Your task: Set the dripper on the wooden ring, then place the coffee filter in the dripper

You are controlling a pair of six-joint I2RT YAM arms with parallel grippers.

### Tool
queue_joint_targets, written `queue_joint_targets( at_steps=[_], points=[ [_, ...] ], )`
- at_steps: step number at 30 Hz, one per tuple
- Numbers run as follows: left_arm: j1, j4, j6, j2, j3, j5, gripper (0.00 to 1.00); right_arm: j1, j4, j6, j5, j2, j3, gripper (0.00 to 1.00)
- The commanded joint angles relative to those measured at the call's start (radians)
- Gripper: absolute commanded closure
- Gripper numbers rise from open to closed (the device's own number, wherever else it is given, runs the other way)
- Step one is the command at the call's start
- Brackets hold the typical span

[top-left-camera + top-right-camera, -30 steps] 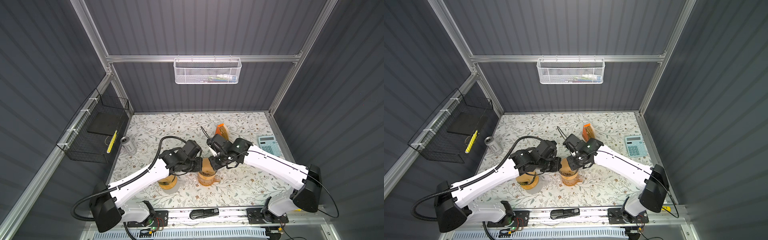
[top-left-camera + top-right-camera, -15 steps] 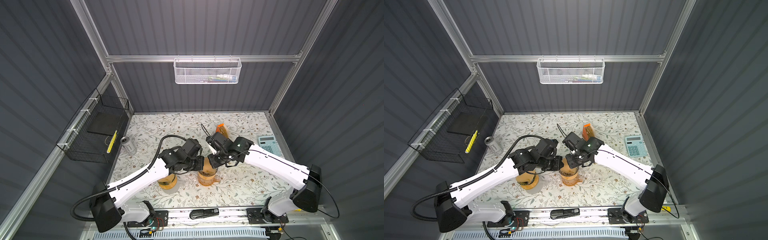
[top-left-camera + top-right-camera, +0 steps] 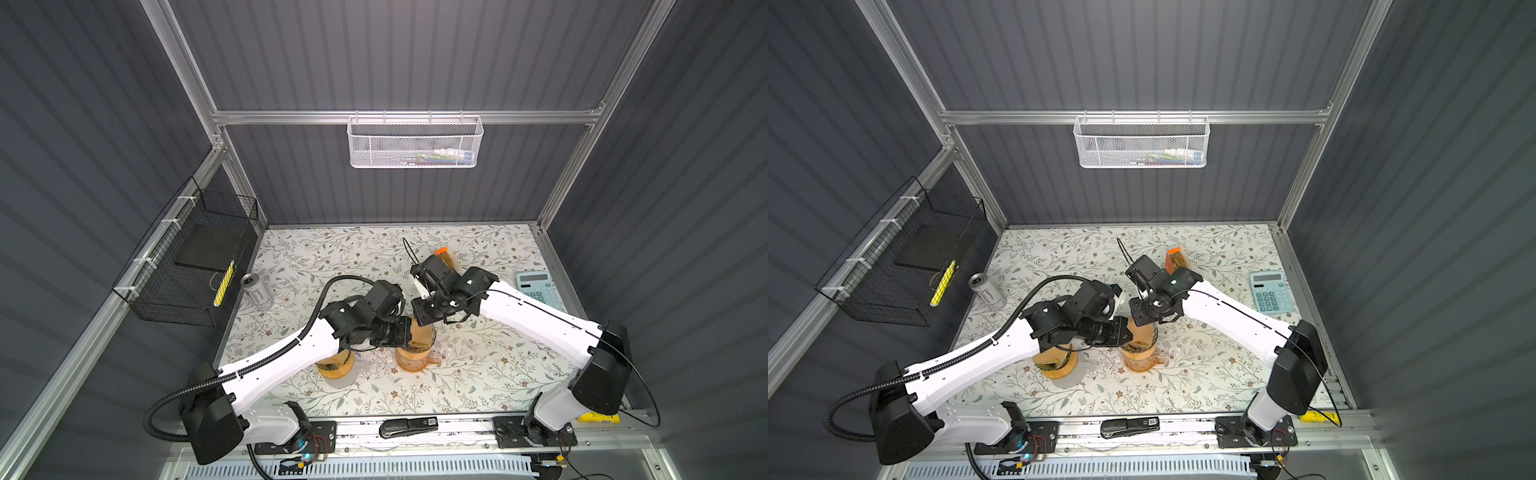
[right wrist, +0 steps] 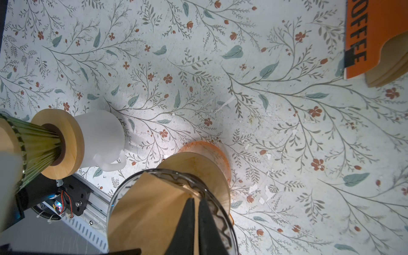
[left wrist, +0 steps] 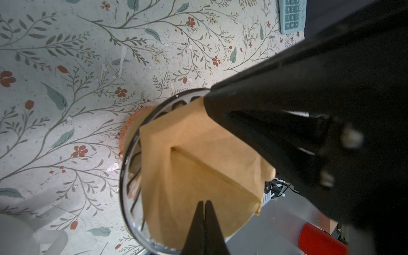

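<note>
A clear glass dripper (image 5: 125, 176) (image 4: 223, 223) with a wooden collar stands on an orange glass jug (image 3: 411, 361) (image 3: 1140, 360) in the middle of the table. The brown paper coffee filter (image 5: 198, 159) (image 4: 150, 209) sits inside it, partly spread, with one side standing above the rim. My left gripper (image 5: 204, 202) (image 3: 409, 332) is shut, its tips lying over the filter's paper. My right gripper (image 4: 197, 199) (image 3: 422, 320) reaches in from the opposite side and is shut on the filter's wall near the glass rim. In both top views the two wrists hide part of the dripper.
A second ribbed green dripper (image 4: 42, 141) on a frosted white mug (image 4: 99, 132) stands close to the left, under my left arm (image 3: 291, 353). An orange filter box (image 3: 444, 257) (image 4: 371, 37), a calculator (image 3: 536, 286), a can (image 3: 255, 286) and a black wire basket (image 3: 195, 266) ring the area.
Both grippers stay at the dripper. The right wrist has shifted slightly upward in the top views; the left arm has hardly moved.
</note>
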Motion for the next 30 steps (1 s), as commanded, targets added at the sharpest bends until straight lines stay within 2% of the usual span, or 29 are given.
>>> queue_joint_targets(
  at_steps=[1,30],
  points=[
    [-0.006,0.014,0.006,0.013,-0.018,0.029,0.94,-0.015,0.019,0.014,-0.011,0.004,-0.006,0.90],
    [-0.006,0.035,-0.013,0.006,-0.042,0.016,0.94,-0.003,0.004,0.026,-0.068,-0.044,-0.030,0.90]
  ],
)
